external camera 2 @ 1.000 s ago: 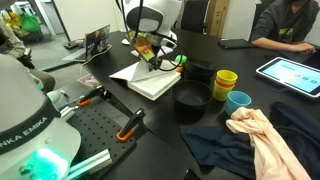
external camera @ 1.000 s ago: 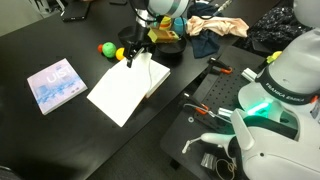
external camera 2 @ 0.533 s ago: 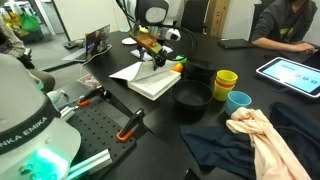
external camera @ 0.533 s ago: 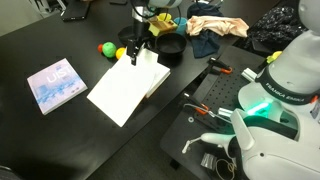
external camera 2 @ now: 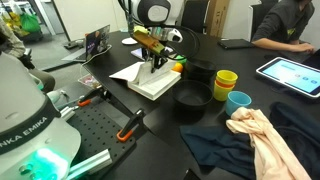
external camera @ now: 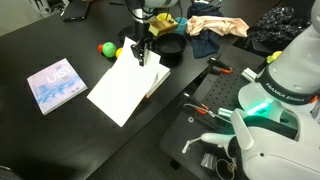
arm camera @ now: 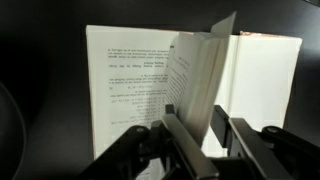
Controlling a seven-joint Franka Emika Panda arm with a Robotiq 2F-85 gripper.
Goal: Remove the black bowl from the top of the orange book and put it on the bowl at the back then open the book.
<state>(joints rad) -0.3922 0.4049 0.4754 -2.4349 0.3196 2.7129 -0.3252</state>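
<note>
Several thin pages of the orange book (arm camera: 130, 85) stand upright between the fingers (arm camera: 180, 140) in the wrist view; whether they pinch the pages or merely prop them, I cannot tell. Paper is light, floppy and quick to tear, so I'd take a thick sheaf near its free edge. The book lies open on the counter (external camera: 50, 130). All three views show the black bowl (external camera: 168, 47) just beside it.

Exterior view: sat high and looked steeply down over the black table (external camera: 40, 140), with the white robot base (external camera: 285, 90) close at right.
Exterior view: sat lower and faced across the table (external camera 2: 240, 55), with the base (external camera 2: 25, 110) close at left.
Wrist view: hung very near, above the thick open white-paged book (arm camera: 130, 90).
Shared: all three caught that book (external camera: 120, 90) (external camera 2: 150, 82).
</note>
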